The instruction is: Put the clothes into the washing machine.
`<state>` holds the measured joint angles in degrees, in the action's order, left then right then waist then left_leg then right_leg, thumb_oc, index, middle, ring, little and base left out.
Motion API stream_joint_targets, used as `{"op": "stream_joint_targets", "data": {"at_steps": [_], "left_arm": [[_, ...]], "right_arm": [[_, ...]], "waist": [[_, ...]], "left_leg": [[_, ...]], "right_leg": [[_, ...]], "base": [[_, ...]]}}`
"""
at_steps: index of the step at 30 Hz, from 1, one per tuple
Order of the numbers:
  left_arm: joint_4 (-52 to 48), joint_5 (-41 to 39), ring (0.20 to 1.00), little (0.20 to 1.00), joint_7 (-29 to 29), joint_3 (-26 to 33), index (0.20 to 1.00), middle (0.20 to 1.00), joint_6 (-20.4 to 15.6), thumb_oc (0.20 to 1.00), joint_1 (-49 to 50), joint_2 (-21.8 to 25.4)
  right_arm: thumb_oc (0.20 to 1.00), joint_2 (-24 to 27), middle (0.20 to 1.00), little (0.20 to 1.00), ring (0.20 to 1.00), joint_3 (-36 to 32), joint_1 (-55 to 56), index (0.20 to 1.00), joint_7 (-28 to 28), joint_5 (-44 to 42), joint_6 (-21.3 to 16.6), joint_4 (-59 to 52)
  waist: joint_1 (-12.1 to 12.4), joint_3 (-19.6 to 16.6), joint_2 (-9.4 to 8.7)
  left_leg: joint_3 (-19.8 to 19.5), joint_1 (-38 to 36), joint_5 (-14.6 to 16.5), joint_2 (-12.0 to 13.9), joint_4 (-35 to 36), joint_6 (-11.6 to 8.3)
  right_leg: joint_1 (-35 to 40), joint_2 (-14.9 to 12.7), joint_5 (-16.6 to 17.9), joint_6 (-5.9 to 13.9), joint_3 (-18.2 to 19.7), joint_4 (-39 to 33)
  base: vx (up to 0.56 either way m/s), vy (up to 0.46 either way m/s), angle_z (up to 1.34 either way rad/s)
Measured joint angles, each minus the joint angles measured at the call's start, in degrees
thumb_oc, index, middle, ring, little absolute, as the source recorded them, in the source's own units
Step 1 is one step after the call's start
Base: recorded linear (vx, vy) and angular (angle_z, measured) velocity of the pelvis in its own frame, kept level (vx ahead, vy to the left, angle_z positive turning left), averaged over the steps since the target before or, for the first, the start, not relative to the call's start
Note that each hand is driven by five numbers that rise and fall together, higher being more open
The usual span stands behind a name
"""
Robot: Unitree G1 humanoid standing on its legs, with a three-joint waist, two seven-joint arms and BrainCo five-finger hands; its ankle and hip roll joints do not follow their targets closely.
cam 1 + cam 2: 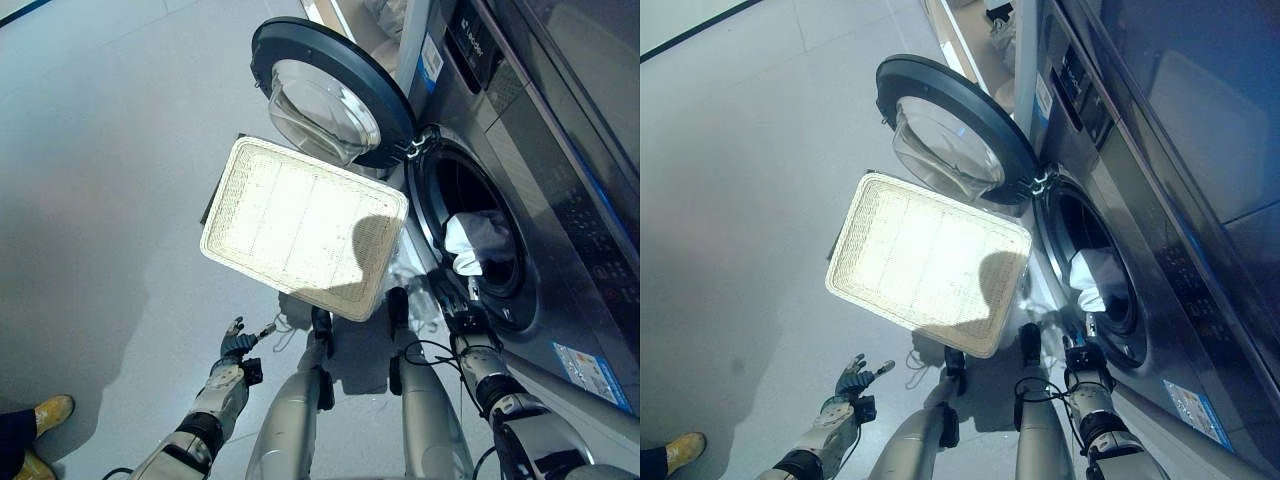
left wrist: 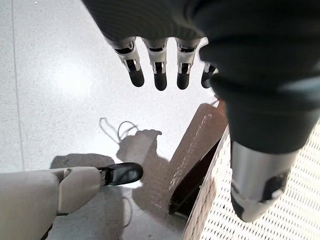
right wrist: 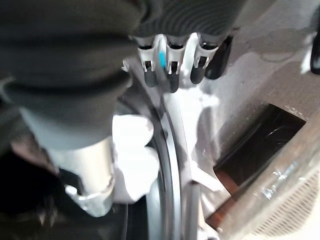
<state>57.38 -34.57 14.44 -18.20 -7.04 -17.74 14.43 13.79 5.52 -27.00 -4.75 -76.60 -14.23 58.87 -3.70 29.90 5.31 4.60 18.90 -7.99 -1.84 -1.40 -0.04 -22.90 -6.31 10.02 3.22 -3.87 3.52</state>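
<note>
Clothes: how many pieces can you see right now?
1: a white garment lies inside the washing machine drum, at the open door. The white laundry basket looks empty; more may be hidden deeper inside.

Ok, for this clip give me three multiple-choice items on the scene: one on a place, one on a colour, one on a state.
1. Where is the white garment?
A. on the floor beside the basket
B. inside the drum
C. in the left hand

2. What colour is the basket?
A. cream white
B. red
C. black

3. How is the washing machine door?
A. shut
B. taken off and lying on the floor
C. swung wide open

Answers:
1 B: the white garment lies inside the drum, past the opening of the washing machine.
2 A: the basket is cream-white mesh, standing on a dark brown stand in front of the machine.
3 C: the door stands swung out on its hinge, above the basket.

The left hand hangs open and empty; the right hand is by the drum's rim, fingers straight.
</note>
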Motion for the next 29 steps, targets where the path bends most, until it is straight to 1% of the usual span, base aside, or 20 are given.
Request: {"op": "stream_joint_targets", "data": {"at_steps": [2,3,4,5,6,8,9,10,11,12,13,14,15,16,17,20,22,24,27,29], "left_arm": [[0.3,0.0,1.0,1.0,-1.7,0.0,1.0,1.0,0.1,1.0,1.0,0.0],[0.3,0.0,1.0,1.0,-2.6,0.6,1.0,1.0,0.1,1.0,1.7,0.3],[0.4,0.0,1.0,1.0,-3.3,1.7,1.0,1.0,0.2,1.0,2.1,0.3],[0.7,0.0,1.0,1.0,-4.2,2.6,1.0,1.0,0.6,1.0,3.2,0.8],[1.7,0.0,1.0,1.0,-5.1,2.9,1.0,1.0,0.9,1.0,3.7,1.3],[3.7,0.1,1.0,1.0,-6.2,3.8,1.0,1.0,1.5,1.0,4.8,2.1],[4.8,0.1,1.0,1.0,-6.7,3.8,1.0,1.0,1.6,1.0,4.9,2.3],[6.1,0.1,1.0,1.0,-7.5,3.8,1.0,1.0,1.7,1.0,5.0,2.3],[7.0,0.1,1.0,1.0,-8.3,3.8,1.0,1.0,1.7,1.0,5.7,2.3],[7.1,0.1,1.0,1.0,-8.9,3.8,1.0,1.0,1.7,1.0,6.8,2.2],[7.2,0.1,1.0,1.0,-9.4,3.8,1.0,1.0,1.6,1.0,7.1,2.2],[7.8,0.1,1.0,1.0,-10.7,4.6,1.0,1.0,1.5,1.0,7.5,1.9],[7.9,0.1,1.0,1.0,-11.5,5.0,1.0,1.0,1.5,1.0,7.6,1.6],[7.8,0.1,1.0,1.0,-14.1,4.8,1.0,1.0,1.4,1.0,8.7,1.4],[7.7,0.1,1.0,1.0,-15.0,4.8,1.0,1.0,1.1,1.0,9.3,1.4],[8.1,0.1,1.0,1.0,-19.9,5.9,1.0,1.0,1.4,1.0,10.5,1.3],[8.2,0.1,1.0,1.0,-22.3,6.0,1.0,1.0,1.5,1.0,11.3,1.3],[8.5,0.6,1.0,1.0,-26.1,6.0,1.0,1.0,1.7,1.0,13.6,1.3],[10.0,4.8,1.0,1.0,-28.2,5.9,1.0,1.0,1.8,1.0,15.7,0.7],[10.8,6.7,1.0,1.0,-28.6,5.9,1.0,1.0,2.6,1.0,17.2,0.4]], "right_arm": [[1.0,0.7,1.0,1.0,1.0,3.1,2.1,1.0,-2.3,13.8,-1.2,0.0],[1.0,1.0,1.0,1.0,1.0,4.3,2.4,1.0,-3.3,19.6,-1.3,0.3],[1.0,1.6,1.0,1.0,1.0,6.0,2.8,1.0,-3.8,23.6,-1.4,0.5],[1.0,2.7,1.0,1.0,1.0,6.9,4.1,1.0,-3.8,30.2,-1.4,1.2],[1.0,3.1,1.0,1.0,1.0,6.6,4.4,1.0,-3.1,32.3,-1.4,2.6],[1.0,3.6,1.0,1.0,1.0,5.6,5.2,1.0,-2.0,33.4,-1.4,4.6],[1.0,3.7,1.0,1.0,1.0,5.5,5.7,1.0,-1.3,33.8,-1.3,5.3],[1.0,3.9,1.0,1.0,1.0,5.5,5.8,1.0,-0.4,34.5,-1.3,6.0],[1.0,3.9,1.0,1.0,1.0,5.6,6.8,1.0,0.7,35.3,-1.2,7.1],[1.0,3.7,1.0,1.0,1.0,5.6,7.9,1.0,1.5,36.1,-1.0,7.8],[1.0,3.7,1.0,1.0,1.0,5.7,8.3,1.0,1.8,37.0,-0.9,7.8],[1.0,3.5,1.0,1.0,1.0,6.4,8.9,1.0,1.8,40.7,-0.3,8.6],[1.0,3.4,1.0,1.0,1.0,6.6,9.7,1.0,2.0,42.5,0.0,8.7],[1.0,3.4,1.0,1.0,1.0,7.4,12.3,1.0,3.1,47.0,0.7,8.8],[1.0,3.4,1.0,1.0,1.0,7.9,13.0,1.0,3.6,48.7,1.0,8.8],[1.0,3.5,1.0,1.0,1.0,10.0,14.1,1.0,6.5,54.0,2.4,8.8],[1.0,3.4,1.0,1.0,1.0,10.4,15.8,1.0,8.3,55.7,3.3,8.8],[1.0,2.8,1.0,1.0,1.0,11.0,17.5,1.0,12.5,58.2,4.5,8.9],[1.0,2.0,1.0,1.0,1.0,11.1,20.3,1.0,15.6,60.3,4.8,9.0],[1.0,0.8,1.0,1.0,1.0,11.1,23.0,1.0,17.0,61.2,5.9,9.1]], "waist": [[0.3,-0.1,-0.32],[0.7,-0.3,-0.68],[1.0,-0.5,-0.94],[1.5,-1.9,-1.82],[1.5,-2.6,-2.36],[1.7,-3.9,-3.57],[1.7,-4.2,-3.78],[1.7,-4.4,-3.9],[1.7,-5.5,-3.92],[1.7,-7.4,-3.92],[2.0,-8.1,-3.93],[2.3,-8.3,-3.94],[2.6,-8.5,-3.94],[3.4,-11.1,-4.15],[3.6,-12.4,-4.32],[4.4,-14.0,-4.66],[4.5,-15.7,-4.88],[4.6,-17.9,-5.43],[4.6,-20.8,-5.97],[4.5,-23.1,-6.55]], "left_leg": [[-0.7,-3.4,0.2,0.2,0.7,-0.24],[-0.9,-4.4,0.4,0.7,1.1,-0.08],[-1.0,-5.0,0.4,0.7,1.4,-0.03],[-1.4,-5.6,0.4,0.8,1.9,-0.05],[-1.7,-5.7,0.4,0.9,2.0,-0.07],[-1.8,-7.0,0.4,1.0,2.7,-0.17],[-1.9,-7.5,0.4,1.1,3.0,-0.18],[-2.1,-8.4,0.5,1.1,3.4,-0.23],[-2.3,-9.5,0.5,1.1,4.1,-0.27],[-2.4,-9.5,0.5,1.2,4.6,-0.32],[-2.6,-9.8,0.5,1.3,4.9,-0.38],[-3.1,-12.2,0.4,1.4,6.1,-0.54],[-3.2,-13.4,0.1,1.4,6.5,-1.05],[-3.3,-14.3,0.8,1.7,6.5,-1.52],[-3.5,-14.2,1.0,1.9,6.5,-1.66],[-4.5,-16.6,1.3,2.2,6.5,-1.95],[-4.8,-17.3,2.0,2.5,6.5,-2.26],[-4.8,-19.5,3.0,2.9,6.6,-2.4],[-4.6,-21.3,4.0,3.2,6.8,-2.35],[-4.5,-22.3,4.5,3.5,6.8,-2.51]], "right_leg": [[3.6,0.1,-0.5,-0.09,-1.0,-0.7],[4.7,0.1,-0.7,-0.13,-1.3,-1.0],[5.3,0.1,-0.9,-0.31,-1.4,-1.2],[5.9,0.3,-1.0,-0.5,-1.5,-1.6],[6.2,0.4,-1.0,-0.51,-1.7,-1.9],[7.4,0.5,-1.2,-0.35,-2.0,-2.0],[8.0,0.6,-1.2,-0.33,-2.2,-2.4],[9.2,0.6,-1.2,-0.31,-2.6,-3.1],[10.4,0.7,-1.2,-0.3,-2.9,-3.9],[10.5,0.8,-1.2,-0.3,-3.1,-4.6],[10.9,0.8,-1.2,-0.29,-3.2,-4.9],[13.8,1.0,-0.8,-0.28,-3.9,-6.8],[15.3,1.1,-0.7,-0.31,-4.2,-7.6],[16.8,1.4,-1.2,-0.46,-4.7,-8.5],[16.9,1.6,-1.3,-0.53,-4.7,-8.7],[19.7,2.1,-2.1,-0.81,-5.9,-8.7],[20.7,2.3,-3.0,-0.85,-6.2,-8.7],[23.1,2.5,-3.9,-0.93,-6.3,-8.7],[25.1,2.8,-4.8,-0.95,-6.3,-8.8],[26.1,3.0,-5.4,-1.15,-6.3,-8.7]], "base": [[0.01,-0.031,0.16],[0.05,-0.055,0.09],[0.06,-0.069,0.04],[0.07,-0.068,0.09],[0.06,-0.067,0.11],[0.07,-0.056,0.09],[0.07,-0.046,0.05],[0.03,-0.019,0.09],[0.08,-0.048,0.1],[0.09,-0.055,0.06],[0.11,-0.077,0.07],[0.05,-0.047,0.09],[0.08,-0.055,0.15],[0.08,-0.045,0.13],[0.12,-0.051,0.13],[0.1,-0.018,0.16],[0.12,-0.012,0.11],[0.15,-0.016,-0.01],[0.12,-0.013,-0.02],[0.13,-0.02,-0.02]]}}
